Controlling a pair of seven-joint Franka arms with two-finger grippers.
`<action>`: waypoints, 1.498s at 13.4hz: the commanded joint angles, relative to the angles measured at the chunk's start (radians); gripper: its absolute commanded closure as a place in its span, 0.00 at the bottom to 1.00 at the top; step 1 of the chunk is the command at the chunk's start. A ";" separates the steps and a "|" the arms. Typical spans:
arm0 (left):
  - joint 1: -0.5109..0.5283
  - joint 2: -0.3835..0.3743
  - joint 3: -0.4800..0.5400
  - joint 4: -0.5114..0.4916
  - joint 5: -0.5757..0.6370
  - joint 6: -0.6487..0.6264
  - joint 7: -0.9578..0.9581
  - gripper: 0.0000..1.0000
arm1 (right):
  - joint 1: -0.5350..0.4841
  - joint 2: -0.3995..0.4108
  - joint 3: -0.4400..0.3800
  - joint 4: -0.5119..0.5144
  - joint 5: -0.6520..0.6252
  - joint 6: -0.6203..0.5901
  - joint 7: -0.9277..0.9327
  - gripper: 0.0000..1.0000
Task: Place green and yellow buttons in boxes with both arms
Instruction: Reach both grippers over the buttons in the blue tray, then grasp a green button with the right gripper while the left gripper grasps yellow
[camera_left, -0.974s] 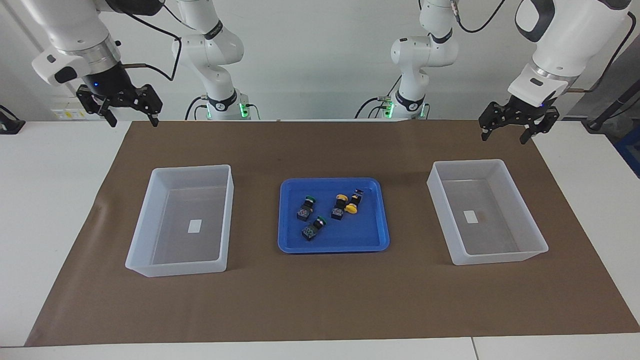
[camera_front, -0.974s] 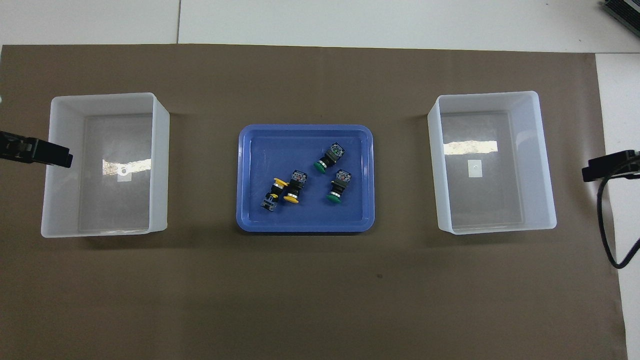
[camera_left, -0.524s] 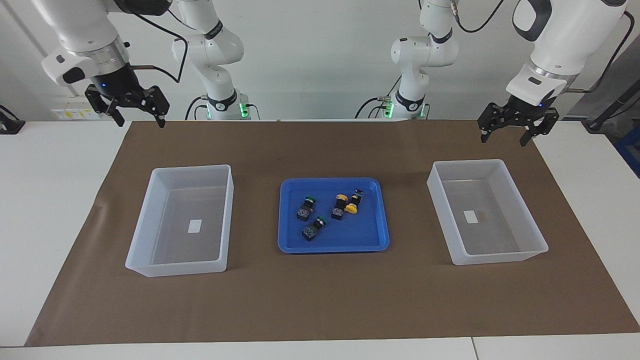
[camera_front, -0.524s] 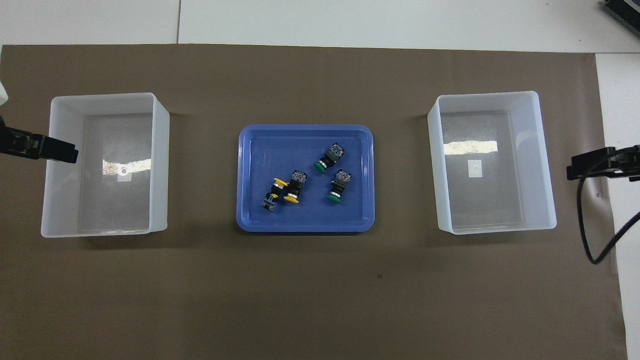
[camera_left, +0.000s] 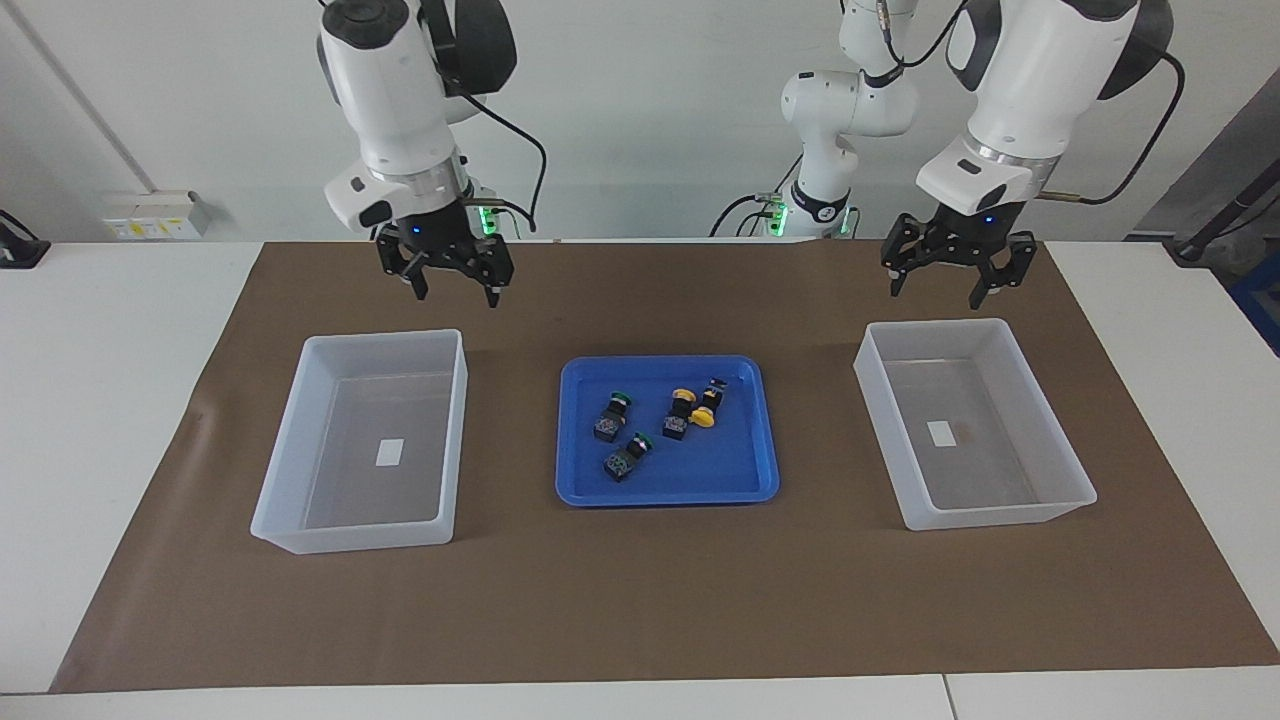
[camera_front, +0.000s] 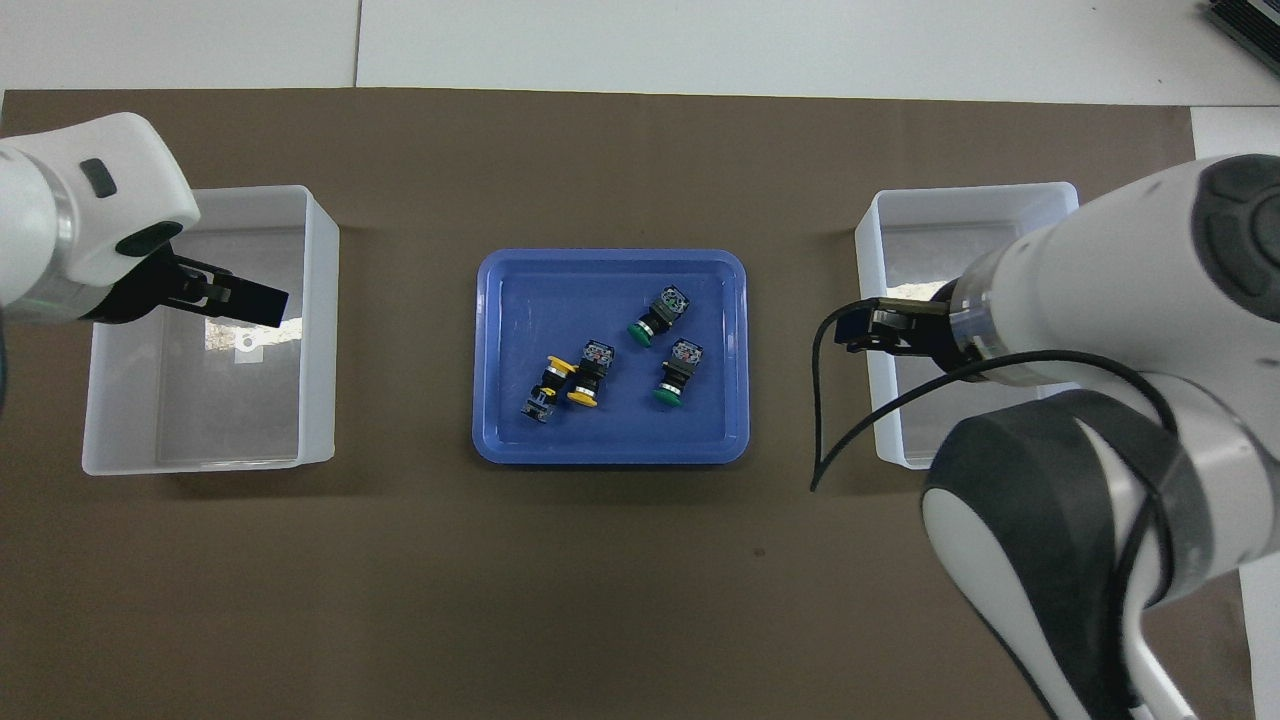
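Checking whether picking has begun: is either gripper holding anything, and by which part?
Nothing is held. The left gripper and right gripper hang open and empty; all four push-button switches lie in the shallow blue tray.

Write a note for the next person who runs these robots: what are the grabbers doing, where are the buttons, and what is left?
Left gripper: open, empty, in the air by the translucent white plastic box at its end.
Right gripper: open, empty, in the air by the matching box at its end.
Two green-capped push-buttons and two yellow-capped push-buttons all lie in the shallow blue tray between the boxes.
Done: nothing boxed; both boxes hold only a sticker.
Left: pick up all four and box them.
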 joint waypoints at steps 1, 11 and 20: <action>-0.085 -0.027 0.013 -0.083 0.009 0.077 -0.074 0.00 | 0.074 0.105 -0.003 -0.005 0.041 0.111 0.108 0.00; -0.235 0.031 0.011 -0.348 -0.052 0.417 -0.101 0.00 | 0.198 0.323 -0.003 -0.139 0.085 0.509 0.213 0.00; -0.295 0.071 0.011 -0.516 -0.052 0.641 -0.094 0.00 | 0.214 0.396 -0.003 -0.142 0.085 0.596 0.208 0.20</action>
